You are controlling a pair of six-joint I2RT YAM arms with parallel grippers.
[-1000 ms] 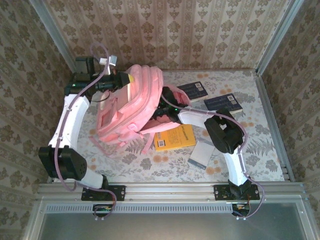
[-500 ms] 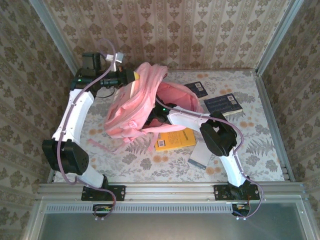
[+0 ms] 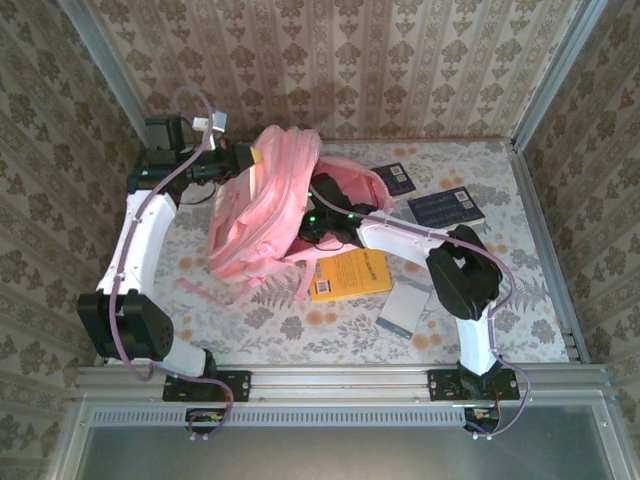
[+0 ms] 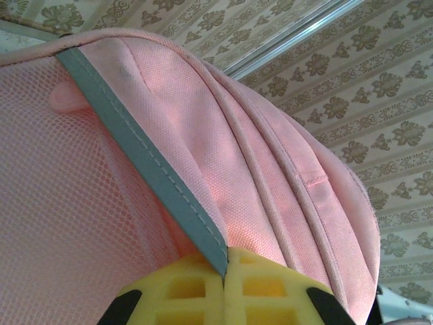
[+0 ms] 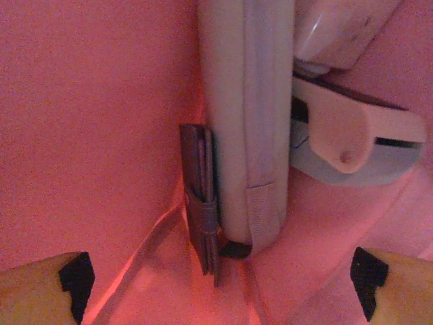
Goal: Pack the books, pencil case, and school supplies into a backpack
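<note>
So, backpack: the pink backpack (image 3: 262, 205) is propped up at the far left of the table (image 3: 520, 290), with its open mouth turned to the right.
Left gripper: the left gripper (image 4: 225, 269) is clamped on the grey edge strip (image 4: 145, 172) at the top of the backpack, and its yellow pads (image 4: 189, 291) are squeezed together on the strip.
Right gripper: the right gripper (image 5: 220, 284) is pushed inside the backpack with its jaws spread wide, and nothing is caught between them.
Inside the bag: a pale padded case (image 5: 247, 115) is stood on end. A dark flat item (image 5: 201, 196) is tucked against its left side, and a white and grey clip-like thing (image 5: 345, 135) is pressed up on its right.
Orange-yellow book: the orange-yellow book (image 3: 350, 274) is laid flat on the table, just beside the backpack's near-right corner.
Navy books: one navy book (image 3: 390, 180) is laid by the bag's mouth at the far side, and a second navy book (image 3: 447, 207) is found further right.
Silver-grey rectangle: the silver-grey rectangle (image 3: 404, 309) is laid flat, near and right of the orange-yellow book.
</note>
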